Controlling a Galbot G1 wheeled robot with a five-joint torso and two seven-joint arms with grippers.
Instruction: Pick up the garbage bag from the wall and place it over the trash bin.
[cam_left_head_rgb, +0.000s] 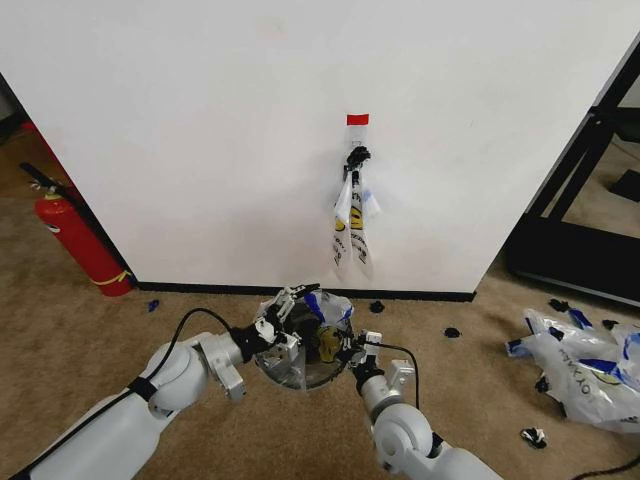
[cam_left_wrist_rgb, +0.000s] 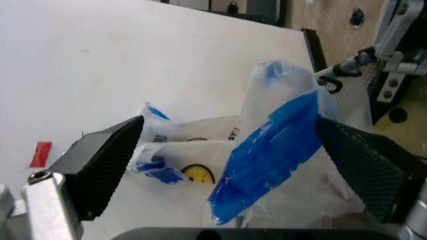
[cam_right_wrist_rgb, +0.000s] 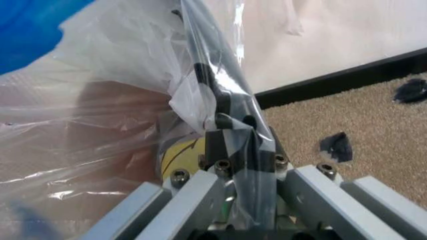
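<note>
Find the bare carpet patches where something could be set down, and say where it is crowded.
Free: the carpet between the red fire extinguisher and the trash bin, and the strip along the wall there. Crowded: around the bin, where the left tool and right tool work the garbage bag, and the white bags to the right.

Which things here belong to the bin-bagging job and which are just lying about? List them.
Job: garbage bag, trash bin, left gripper open around the bag's rim, right gripper shut on the bag.
Lying about: fire extinguisher, pile of bags on the carpet, second bag hanging on the wall, black scraps.
</note>
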